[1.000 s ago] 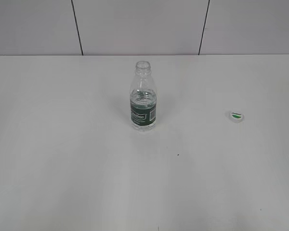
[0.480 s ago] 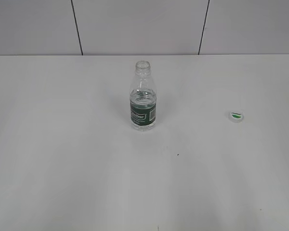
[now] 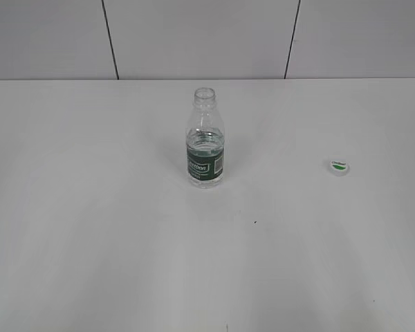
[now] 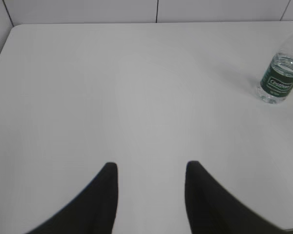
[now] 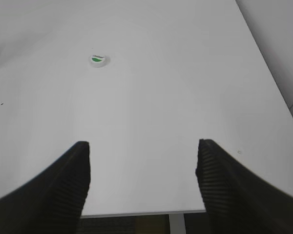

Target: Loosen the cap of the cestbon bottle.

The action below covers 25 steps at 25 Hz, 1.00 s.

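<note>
The cestbon bottle [image 3: 206, 140] stands upright mid-table, clear with a dark green label, its neck open with no cap on it. It also shows at the right edge of the left wrist view [image 4: 280, 78]. The cap [image 3: 339, 167], white with a green mark, lies on the table far to the bottle's right; it also shows in the right wrist view [image 5: 98, 60]. My left gripper [image 4: 149, 168] is open and empty, well short and left of the bottle. My right gripper [image 5: 142, 146] is open and empty above the table's front edge, well short of the cap. Neither gripper shows in the exterior view.
The white table [image 3: 90, 207] meets a grey panelled wall [image 3: 194, 34] at the back. The table's front edge [image 5: 146, 212] and right edge show in the right wrist view. A small dark speck [image 3: 255, 222] lies in front of the bottle.
The cap lies still on the table. The bottle has not moved.
</note>
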Each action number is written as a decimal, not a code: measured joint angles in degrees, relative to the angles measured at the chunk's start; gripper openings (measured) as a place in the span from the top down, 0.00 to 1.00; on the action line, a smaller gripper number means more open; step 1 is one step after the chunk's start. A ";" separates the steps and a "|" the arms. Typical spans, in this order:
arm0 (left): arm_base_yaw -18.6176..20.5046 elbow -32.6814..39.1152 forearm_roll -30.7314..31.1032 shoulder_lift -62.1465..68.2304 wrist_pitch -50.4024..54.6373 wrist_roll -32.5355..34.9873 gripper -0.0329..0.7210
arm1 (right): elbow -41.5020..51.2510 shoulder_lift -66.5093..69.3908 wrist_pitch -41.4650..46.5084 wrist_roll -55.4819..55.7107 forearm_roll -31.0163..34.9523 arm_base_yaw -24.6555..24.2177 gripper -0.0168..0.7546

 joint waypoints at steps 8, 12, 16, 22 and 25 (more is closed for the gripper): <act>7.65 0.00 0.00 0.00 -0.05 0.02 0.58 | 0.00 0.00 0.00 0.00 0.00 -1.94 0.30; 9.29 0.00 -0.41 0.00 -0.05 0.97 0.60 | 0.00 0.00 0.00 0.00 0.00 -1.98 0.30; 9.47 0.00 -3.93 0.00 -0.22 6.54 0.61 | 0.00 0.00 0.00 0.00 0.00 -1.98 0.30; 9.47 0.00 -5.46 0.00 -0.40 8.56 0.61 | 0.00 0.00 0.00 0.00 0.00 -1.98 0.30; 9.47 0.00 -5.49 0.00 -0.40 8.61 0.61 | 0.00 0.00 0.00 0.00 0.00 -2.00 0.30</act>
